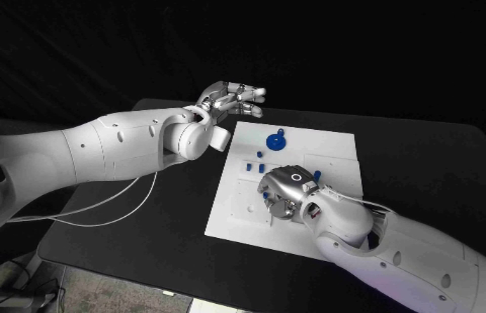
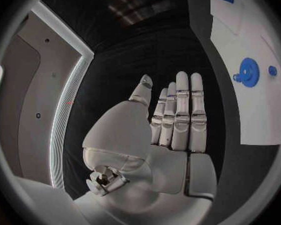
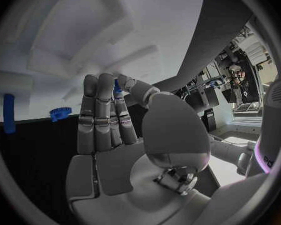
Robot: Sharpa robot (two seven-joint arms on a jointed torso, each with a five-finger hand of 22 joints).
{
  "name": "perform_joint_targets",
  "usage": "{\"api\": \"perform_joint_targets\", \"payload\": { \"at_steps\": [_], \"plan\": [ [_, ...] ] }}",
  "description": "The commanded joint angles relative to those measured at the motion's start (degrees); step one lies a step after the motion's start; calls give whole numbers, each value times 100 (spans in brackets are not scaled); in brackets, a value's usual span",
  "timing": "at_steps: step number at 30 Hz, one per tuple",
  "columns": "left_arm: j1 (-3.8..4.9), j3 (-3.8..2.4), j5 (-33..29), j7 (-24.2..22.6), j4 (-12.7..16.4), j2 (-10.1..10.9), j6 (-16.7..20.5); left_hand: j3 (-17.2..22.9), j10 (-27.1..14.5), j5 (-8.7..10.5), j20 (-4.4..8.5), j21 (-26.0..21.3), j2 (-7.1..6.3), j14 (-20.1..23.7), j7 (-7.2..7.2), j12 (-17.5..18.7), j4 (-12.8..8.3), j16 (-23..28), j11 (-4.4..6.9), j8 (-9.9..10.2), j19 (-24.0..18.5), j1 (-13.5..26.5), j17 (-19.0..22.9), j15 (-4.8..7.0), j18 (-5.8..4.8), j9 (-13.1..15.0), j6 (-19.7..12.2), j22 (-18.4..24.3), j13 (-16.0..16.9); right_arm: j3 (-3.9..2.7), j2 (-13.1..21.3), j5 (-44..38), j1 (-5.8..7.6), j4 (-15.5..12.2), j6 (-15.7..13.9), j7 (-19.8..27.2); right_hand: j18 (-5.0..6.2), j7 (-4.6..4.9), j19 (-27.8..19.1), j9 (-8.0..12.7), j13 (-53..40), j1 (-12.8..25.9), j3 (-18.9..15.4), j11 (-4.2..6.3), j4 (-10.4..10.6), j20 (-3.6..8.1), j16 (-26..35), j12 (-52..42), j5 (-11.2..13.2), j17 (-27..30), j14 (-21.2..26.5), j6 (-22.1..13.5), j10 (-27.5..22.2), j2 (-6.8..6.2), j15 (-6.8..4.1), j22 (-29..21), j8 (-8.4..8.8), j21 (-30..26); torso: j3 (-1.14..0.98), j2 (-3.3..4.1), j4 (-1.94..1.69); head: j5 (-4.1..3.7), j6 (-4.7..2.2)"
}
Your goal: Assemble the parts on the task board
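White rectangular task board (image 1: 329, 148) lies flat near the middle of the black counter (image 1: 425, 158), its long sides running from the near edge toward the far edge.

Left hand (image 1: 229, 101), silver and many-fingered, hovers above the counter just off the board's far left corner, apart from the board. Left wrist view: fingers (image 2: 181, 110) extended straight and close side by side, thumb set a little apart, palm bare; the hand holds nothing.

Right hand (image 1: 288, 189) is down over the middle of the board, back of the hand upward. Right wrist view: fingers (image 3: 97, 112) upright and close together, thumb bent in toward their tips, with a small blue peg showing beyond the thumb tip and the fingertips, not held. Whether that peg touches the board cannot be told.

Round blue toothed gear (image 1: 275, 141) lies on the board near its far edge, well apart from the right hand. A smaller blue piece (image 1: 281, 130) sits just beyond it, toward the far edge. Several small blue pegs (image 1: 260, 167) stand in a loose group on the board's left half, between the gear and the right hand. One more blue piece (image 1: 317, 175) shows just beside the right hand, toward the board's right edge.
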State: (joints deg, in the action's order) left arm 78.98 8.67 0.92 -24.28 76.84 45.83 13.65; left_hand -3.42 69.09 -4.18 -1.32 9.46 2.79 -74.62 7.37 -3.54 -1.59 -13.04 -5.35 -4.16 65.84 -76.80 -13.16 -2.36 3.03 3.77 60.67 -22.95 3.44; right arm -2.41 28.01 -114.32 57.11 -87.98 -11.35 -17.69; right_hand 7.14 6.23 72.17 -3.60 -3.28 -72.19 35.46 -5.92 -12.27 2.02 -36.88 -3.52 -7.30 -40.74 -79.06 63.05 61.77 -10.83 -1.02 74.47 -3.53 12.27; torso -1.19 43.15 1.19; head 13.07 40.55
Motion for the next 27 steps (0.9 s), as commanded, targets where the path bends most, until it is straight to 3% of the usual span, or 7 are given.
{"api": "perform_joint_targets", "payload": {
  "at_steps": [1, 4, 6, 12, 14, 18, 27],
  "plan": [
    [4, -3, 58, 26, -11, -29, -205, -25, -67, 50, -23, -30, -8, -8, 6, -13, 22, 16, -12, 13, 41, 77, -6, -27, -5, -1, -57, 23, 9, 12, 31, 98, -13, -23, -17, 60, 49, -105, 39, 4, -7, -20, -264, -20, 77, -63, 25, 12, 6, 58, 17, -184, -142, -87, 52, -141, -5, -139, -3, 1, 11, -6, 10],
    [3, -1, 67, 44, -32, -36, -247, -48, -76, 72, -28, -39, -15, -8, 9, -14, 41, 17, -17, 8, 53, 90, -6, -31, -1, 0, -61, 53, 9, 12, 85, 154, -13, -109, -74, 26, 28, -135, 212, 4, -7, -103, -755, -32, 309, -101, -6, 15, 76, 170, 9, -264, -204, -111, 79, -508, -3, -465, -5, -2, 10, -9, 18],
    [3, 0, 69, 54, -42, -35, -270, -82, -79, 111, -31, -44, -32, -9, 11, -15, 78, 18, -20, 10, 55, 148, -5, -35, -3, 0, -67, 65, 10, 11, 130, 197, -9, -179, -105, 2, 14, -100, 326, 6, -8, -115, -930, -45, 508, -127, -40, 12, 307, 224, 10, -263, -248, -144, 104, -755, 0, -658, -7, -3, 11, -16, 18],
    [2, 4, 73, 70, -57, -24, -317, -121, -76, 121, -29, -66, -34, -17, 10, -13, 108, 27, -20, 8, 83, 145, 2, -34, -5, 1, -66, 134, 10, -30, 287, 282, 15, -393, -295, -28, -6, -100, 476, 5, -6, -181, -1002, -37, 649, -111, -114, 15, 218, 300, 9, -272, -238, -210, 95, -985, -1, -808, -10, -9, 20, -38, -3],
    [2, 5, 73, 74, -61, -18, -334, -138, -78, 126, -30, -68, -41, -18, 11, -14, 126, 29, -21, 8, 88, 172, 3, -36, -7, 1, -65, 146, 10, -85, 339, 316, 25, -445, -420, -21, -3, -92, 511, 5, -5, -184, -968, -20, 645, -94, -148, 17, 170, 295, -21, -252, -177, -209, 78, -979, -1, -789, -12, -6, 24, -54, -30],
    [1, 7, 74, 75, -69, -13, -356, -156, -78, 130, -30, -71, -55, -18, 13, -14, 142, 32, -23, 10, 90, 199, 5, -37, -8, 0, -69, 153, 11, -260, 451, 451, 34, -548, -604, 27, -4, -55, 595, 6, -6, -123, -796, 31, 650, -46, -282, 17, 140, 227, -124, -184, 23, -214, 34, -856, 0, -706, -20, -5, 25, -92, -62],
    [-2, 8, 95, -12, -87, 19, -293, -163, -62, 130, -29, -83, -63, -26, 7, -17, 150, 45, -17, 5, 104, 200, 16, -35, -11, 2, -60, 197, 11, -855, 904, 978, 44, -746, -445, -46, 17, 7, 739, 3, -5, -44, -613, 87, 710, 8, -447, 18, 129, 70, -314, -18, 265, -165, -17, -640, -1, -573, -30, -17, 63, -190, -181]
  ]
}}
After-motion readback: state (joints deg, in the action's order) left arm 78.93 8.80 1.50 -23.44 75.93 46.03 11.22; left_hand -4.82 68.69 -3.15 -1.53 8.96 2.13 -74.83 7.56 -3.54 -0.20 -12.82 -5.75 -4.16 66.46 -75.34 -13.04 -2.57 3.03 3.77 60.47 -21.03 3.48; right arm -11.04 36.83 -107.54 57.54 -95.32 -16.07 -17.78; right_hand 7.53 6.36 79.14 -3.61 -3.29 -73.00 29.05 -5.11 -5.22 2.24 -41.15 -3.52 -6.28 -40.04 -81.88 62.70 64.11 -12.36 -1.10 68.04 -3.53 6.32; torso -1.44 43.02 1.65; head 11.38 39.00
